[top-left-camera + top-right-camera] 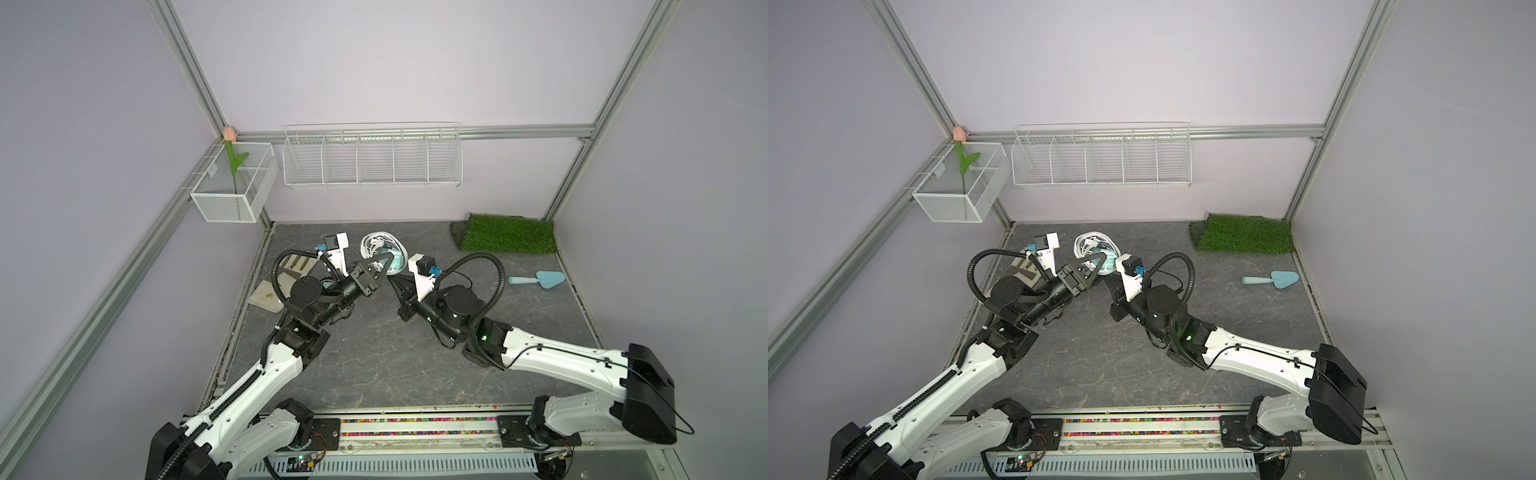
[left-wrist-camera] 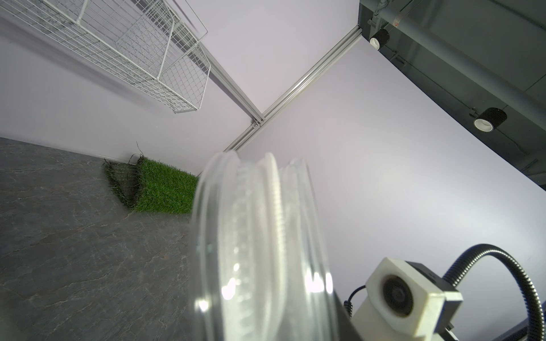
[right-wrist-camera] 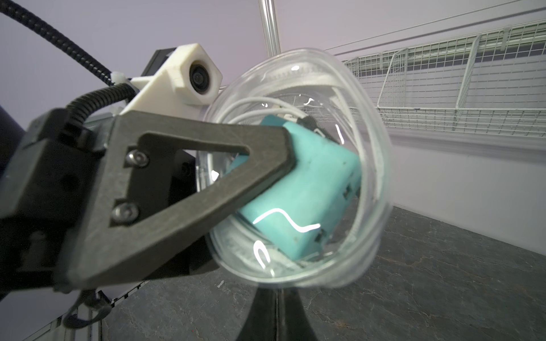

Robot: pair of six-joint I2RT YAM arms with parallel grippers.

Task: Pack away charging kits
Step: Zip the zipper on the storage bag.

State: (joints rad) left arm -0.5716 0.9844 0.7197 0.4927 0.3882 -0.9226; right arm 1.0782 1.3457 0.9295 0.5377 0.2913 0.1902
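**Charging kit in its clear case, held up between both arms**

Charging kit first: the clear, oval, hard-shelled case [image 3: 365, 118] hung over the back middle of the grey stone-patterned tabletop [image 1: 374, 365], and I judged it lifted off the surface. Through the shell I saw the teal cube plug adapter [image 3: 319, 189] with the coiled white cable [image 3: 260, 109] looped behind it.

The left gripper [image 1: 388, 264] was clamped on the case, one dark finger lying across its face. The right gripper [image 3: 277, 298] sat just under the lower rim with its jaws pressed together. I could not tell whether it pinched the rim, a zip tab or nothing.

I took the step to be sealing the case. To do it well, I thought, the left arm should brace the shell without squeezing harder. The right should follow the oval seam in one smooth curve. No cable loop should bulge into the gap.

My count was one case, one adapter and one cable coil; any other kits were hidden or out of view. I also counted:
- one light-blue hand trowel [image 1: 536, 280]
- one green artificial-grass mat [image 1: 507, 239]
- one white wire wall shelf [image 1: 372, 160] with five compartments
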